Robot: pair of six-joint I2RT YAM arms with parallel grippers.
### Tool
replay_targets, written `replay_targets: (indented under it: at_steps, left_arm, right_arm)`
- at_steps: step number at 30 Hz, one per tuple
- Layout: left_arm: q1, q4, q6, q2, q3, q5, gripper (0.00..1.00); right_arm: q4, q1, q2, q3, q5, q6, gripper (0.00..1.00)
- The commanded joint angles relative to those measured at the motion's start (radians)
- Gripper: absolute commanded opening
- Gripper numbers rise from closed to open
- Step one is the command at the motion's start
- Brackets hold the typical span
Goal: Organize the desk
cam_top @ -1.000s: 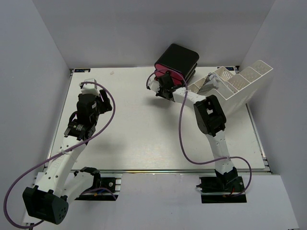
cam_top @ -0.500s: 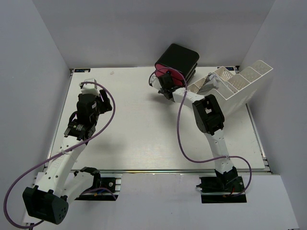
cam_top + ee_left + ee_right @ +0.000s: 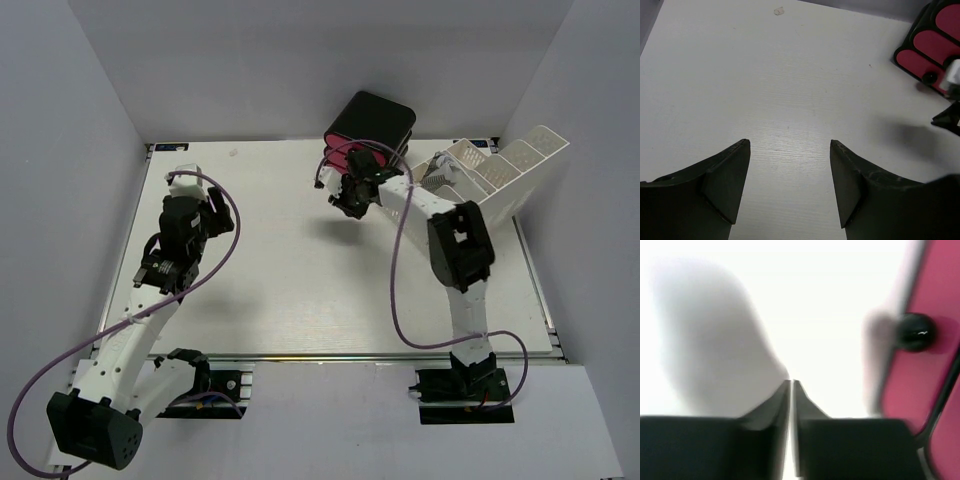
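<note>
The desk (image 3: 300,270) is a wide white tabletop with a silver rail along its near edge. My left gripper (image 3: 212,205) hovers over the desk's left part; in the left wrist view it (image 3: 790,142) stands open with only bare white surface between its fingers. My right gripper (image 3: 346,203) hangs just in front of the black-and-pink drawer unit (image 3: 368,128). In the blurred right wrist view its (image 3: 791,381) jaws are shut to a thin slit with nothing in them. The pink drawer front (image 3: 930,385) and its black knob (image 3: 914,332) lie to the right, apart from the fingers.
A white perforated compartment tray (image 3: 500,175) leans tilted at the back right, beside the right arm. The drawer unit (image 3: 935,30) stands at the desk's back edge. A small scrap (image 3: 779,10) lies at the far left back. Grey walls enclose the desk.
The right arm swung its elbow to the right and turned its wrist; its gripper drew slightly back from the drawer front. The left arm has not moved.
</note>
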Motion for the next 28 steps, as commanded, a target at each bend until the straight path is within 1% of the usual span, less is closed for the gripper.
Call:
replay_targets:
  at_steps: [1,2,3,4,5,6,7,9,11,13,14,15,16,17,18,19,22,23,26,28]
  left_arm:
    - [0.002,0.039,0.015,-0.035,-0.022,0.039,0.75]
    - [0.002,0.046,0.020,-0.036,-0.024,0.094,0.76]
    - [0.002,0.053,0.041,-0.034,-0.025,0.134,0.81]
    - [0.002,0.062,0.055,-0.034,-0.031,0.180,0.84]
    - [0.002,0.074,0.067,-0.039,-0.039,0.280,0.92]
    - [0.002,0.101,0.094,-0.040,-0.047,0.342,0.96]
    - [0.002,0.108,0.104,-0.039,-0.057,0.379,0.98]
    - [-0.025,0.122,0.122,-0.031,-0.065,0.428,0.98]
    - [-0.025,0.122,0.122,-0.028,-0.079,0.464,0.98]
    - [-0.025,0.097,0.106,-0.031,-0.085,0.549,0.98]
    - [-0.025,0.087,0.104,-0.043,-0.100,0.576,0.98]
    - [-0.025,0.068,0.093,-0.058,-0.112,0.591,0.98]
    - [-0.025,0.063,0.092,-0.104,-0.129,0.625,0.98]
    - [-0.025,0.060,0.089,-0.132,-0.142,0.628,0.98]
    - [-0.025,0.053,0.075,-0.163,-0.169,0.626,0.98]
    - [-0.025,0.048,0.072,-0.213,-0.175,0.637,0.98]
    - [-0.025,0.036,0.078,-0.284,-0.191,0.631,0.98]
    - [-0.025,0.030,0.084,-0.296,-0.195,0.623,0.98]
    - [-0.025,0.030,0.104,-0.328,-0.232,0.616,0.98]
    - [-0.025,0.019,0.112,-0.330,-0.231,0.619,0.98]
  right_arm:
    - [-0.117,0.007,-0.284,-0.060,-0.430,0.118,0.36]
    - [-0.091,0.006,-0.332,-0.135,-0.467,0.208,0.69]
    - [0.022,0.004,-0.440,-0.184,-0.452,0.285,0.89]
    - [0.059,0.007,-0.491,-0.230,-0.374,0.355,0.89]
    - [0.087,0.010,-0.536,-0.299,-0.345,0.450,0.89]
    - [0.124,0.012,-0.624,-0.327,-0.334,0.481,0.89]
    - [0.135,0.004,-0.663,-0.353,-0.302,0.514,0.89]
    - [0.109,0.001,-0.755,-0.407,-0.271,0.551,0.89]
    - [0.093,0.006,-0.820,-0.460,-0.256,0.563,0.89]
    - [0.090,0.004,-0.928,-0.517,-0.228,0.568,0.89]
    - [0.095,0.001,-0.964,-0.546,-0.226,0.566,0.89]
    - [0.101,0.006,-1.036,-0.604,-0.223,0.563,0.89]
    - [0.102,0.004,-1.073,-0.635,-0.214,0.560,0.89]
    - [0.107,0.003,-1.108,-0.663,-0.214,0.557,0.89]
    - [0.124,0.001,-1.180,-0.726,-0.220,0.558,0.89]
    - [0.129,0.004,-1.214,-0.754,-0.229,0.558,0.89]
    - [0.164,-0.011,-1.337,-0.862,-0.234,0.574,0.89]
    - [0.175,-0.025,-1.381,-0.882,-0.233,0.583,0.89]
    - [0.152,-0.042,-1.447,-0.916,-0.236,0.589,0.89]
    - [0.161,-0.060,-1.486,-0.951,-0.255,0.609,0.89]
